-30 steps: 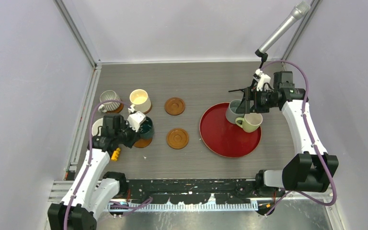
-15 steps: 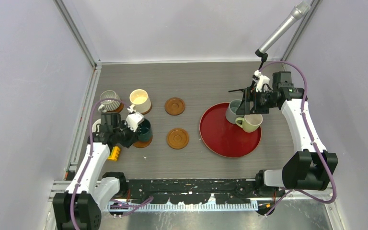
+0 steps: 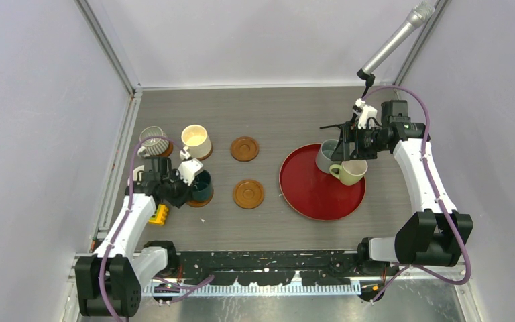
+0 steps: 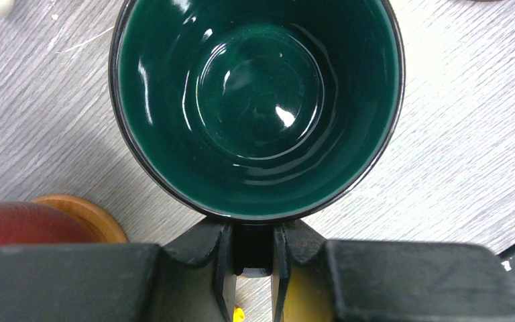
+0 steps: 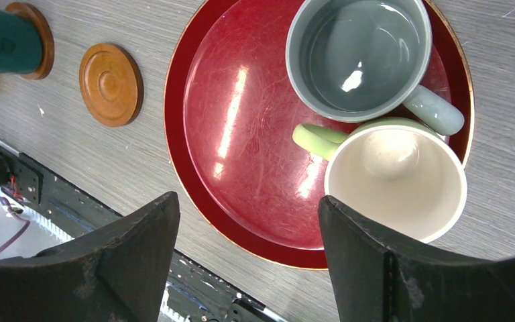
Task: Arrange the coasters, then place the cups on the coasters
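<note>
The left gripper (image 4: 251,256) is pinched almost closed on the handle of the dark teal mug (image 4: 258,100). The mug is over a coaster (image 5: 47,48) at the table's 8 o'clock (whether it rests on the disc or hangs just above, I cannot tell). The right gripper (image 5: 248,268) is spread wide with nothing in it, above the red tray (image 5: 241,168) at 3 o'clock. Seen from above, the pale green mug (image 3: 353,172) sits just beside the grey-blue mug (image 3: 326,155), at its 4 o'clock, both on the tray. 2 bare coasters (image 3: 249,193) lie between the dark teal mug and the tray.
</note>
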